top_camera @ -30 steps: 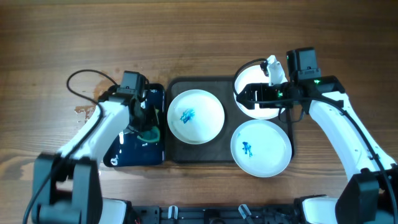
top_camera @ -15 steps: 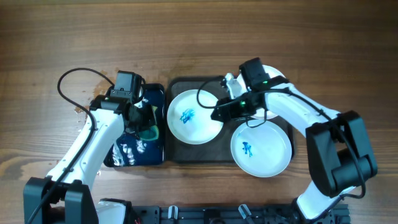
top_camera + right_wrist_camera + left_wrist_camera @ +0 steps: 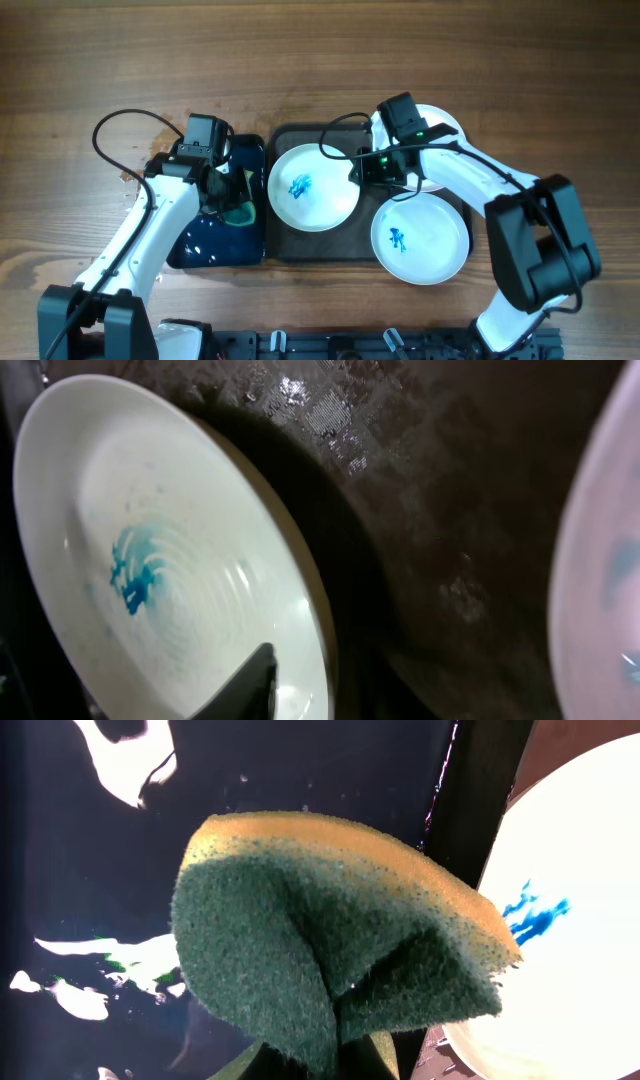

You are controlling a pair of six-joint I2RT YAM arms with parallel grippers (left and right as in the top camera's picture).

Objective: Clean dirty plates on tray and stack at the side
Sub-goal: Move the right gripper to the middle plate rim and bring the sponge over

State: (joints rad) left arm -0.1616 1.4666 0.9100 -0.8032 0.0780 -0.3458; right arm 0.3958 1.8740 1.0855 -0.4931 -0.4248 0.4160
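Right arm (image 3: 470, 180) has swung off the back-right plate since a second ago and now reaches left to the centre plate; left arm (image 3: 160, 215) has barely shifted.

Left side: left jaws clamped tight on a green-and-yellow sponge (image 3: 330, 940), folded in the grip and hanging over the small dark blue tray (image 3: 215, 245), which shows wet glare. Blue tray sits just left of the big grey-brown tray (image 3: 320, 247) on the wooden tabletop (image 3: 100, 60).

Centre: plate with a blue smear (image 3: 313, 187) lies flat on the left half of the grey-brown tray. Right jaws are at its right rim. The right wrist view shows one dark fingertip (image 3: 255, 685) over the plate's inner slope, the other finger just outside the rim. The jaws are closing but have not yet closed on the rim.

Right: second smeared plate (image 3: 419, 238) is on the near-right part of the tray, overhanging the corner. Third plate (image 3: 443, 120) at the back right is mostly hidden under the right arm; the visible part is plain white.
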